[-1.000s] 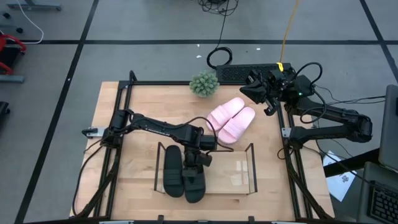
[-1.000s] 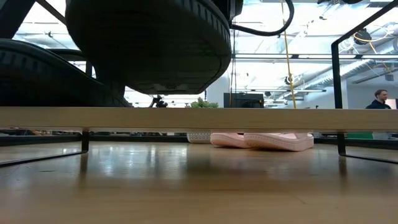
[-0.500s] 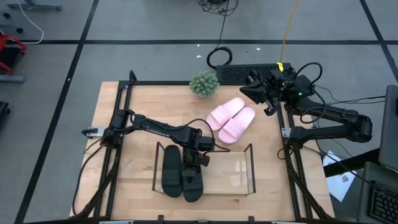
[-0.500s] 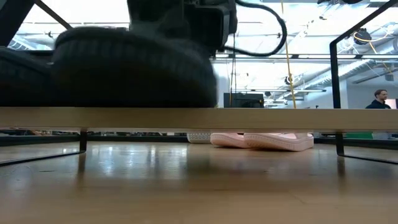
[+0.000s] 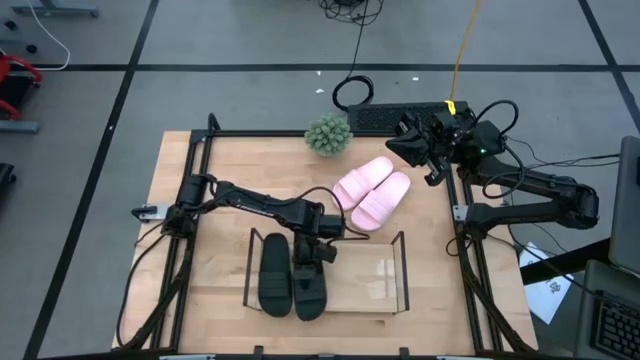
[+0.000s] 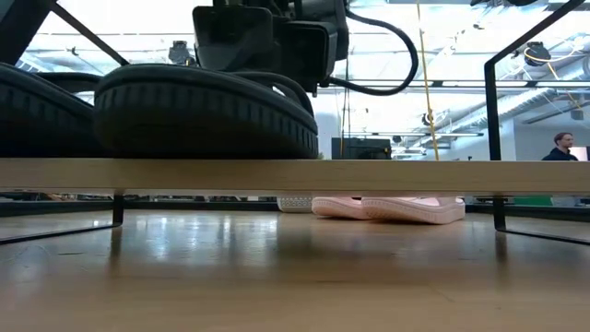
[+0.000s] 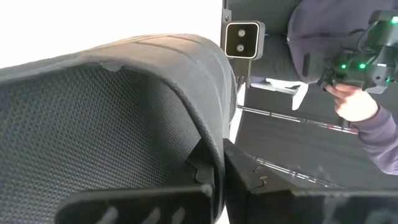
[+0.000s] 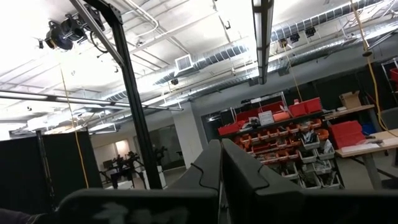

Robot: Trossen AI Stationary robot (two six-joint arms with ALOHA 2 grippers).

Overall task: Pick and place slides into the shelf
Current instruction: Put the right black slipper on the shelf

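Two black slides lie side by side on the left half of the clear shelf (image 5: 385,280). The first black slide (image 5: 275,275) rests there untouched. My left gripper (image 5: 316,250) is shut on the second black slide (image 5: 310,288), whose ribbed sole (image 6: 203,115) rests on the shelf's top board (image 6: 387,175). The two pink slides (image 5: 372,193) lie soles down on the table, just beyond the shelf. My right gripper (image 5: 410,148) is shut and holds nothing, raised over the table's far right corner. My left gripper pinches the second black slide between its two fingers at the far edge of its strap, beside the strap's mesh-textured lining. The fingers (image 7: 267,186) come from above, slanting in from the far side. The slide lies level, sole on the shelf's top.
A small green plant (image 5: 328,135) stands at the far edge beside the pink slides. The shelf's right half (image 5: 380,275) is bare. A dark frame (image 5: 210,135) runs round the table. A person's hand (image 7: 348,106) shows beyond the table and another person (image 6: 562,146) stands far off.
My left gripper has moved down, staying shut. The second black slide, held raised above the shelf a second ago, has come down flat onto the shelf's top beside the first black slide and shifted slightly toward the far edge.
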